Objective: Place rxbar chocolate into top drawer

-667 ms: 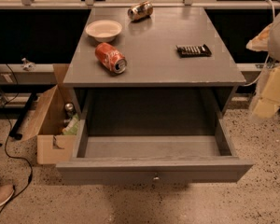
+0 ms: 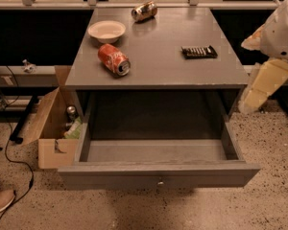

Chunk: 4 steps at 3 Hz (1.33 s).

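The rxbar chocolate (image 2: 198, 51) is a flat black bar with pale lettering, lying on the right part of the grey cabinet top (image 2: 158, 63). The top drawer (image 2: 156, 174) is pulled fully out at the front, its grey box empty, with a small round knob (image 2: 160, 181) on its front. My gripper (image 2: 263, 86), cream-coloured under the white arm (image 2: 283, 30), hangs at the right edge of the view, beside the cabinet's right side. It is right of the bar and lower in the picture, and holds nothing that I can see.
A red soda can (image 2: 114, 60) lies on its side at the left of the cabinet top. A white bowl (image 2: 106, 30) and a second, brownish can (image 2: 144, 11) sit at the back. An open cardboard box (image 2: 53, 123) stands on the floor to the left.
The arm and gripper have shifted slightly left, toward the cabinet's right side. The bar, cans, bowl and drawer have not moved.
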Each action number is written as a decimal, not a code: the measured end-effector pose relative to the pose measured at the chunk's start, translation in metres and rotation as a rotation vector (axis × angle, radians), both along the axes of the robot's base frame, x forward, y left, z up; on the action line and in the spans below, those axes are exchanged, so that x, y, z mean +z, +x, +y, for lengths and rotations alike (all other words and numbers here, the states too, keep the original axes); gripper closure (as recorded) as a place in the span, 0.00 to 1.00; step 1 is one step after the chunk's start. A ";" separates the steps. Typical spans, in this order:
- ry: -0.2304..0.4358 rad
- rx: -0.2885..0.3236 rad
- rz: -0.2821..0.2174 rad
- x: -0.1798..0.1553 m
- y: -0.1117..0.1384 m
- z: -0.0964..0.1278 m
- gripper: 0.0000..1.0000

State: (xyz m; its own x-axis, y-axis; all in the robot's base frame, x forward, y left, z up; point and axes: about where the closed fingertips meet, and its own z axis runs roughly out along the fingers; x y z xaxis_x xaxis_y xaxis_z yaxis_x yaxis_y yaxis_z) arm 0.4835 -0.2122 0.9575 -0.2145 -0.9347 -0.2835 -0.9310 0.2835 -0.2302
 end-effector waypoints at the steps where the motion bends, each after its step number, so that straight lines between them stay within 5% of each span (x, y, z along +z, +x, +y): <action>1: 0.093 0.008 -0.013 -0.020 0.059 0.001 0.00; 3: 0.293 -0.077 -0.094 -0.042 0.165 -0.018 0.00; 4: 0.292 -0.076 -0.093 -0.042 0.165 -0.018 0.00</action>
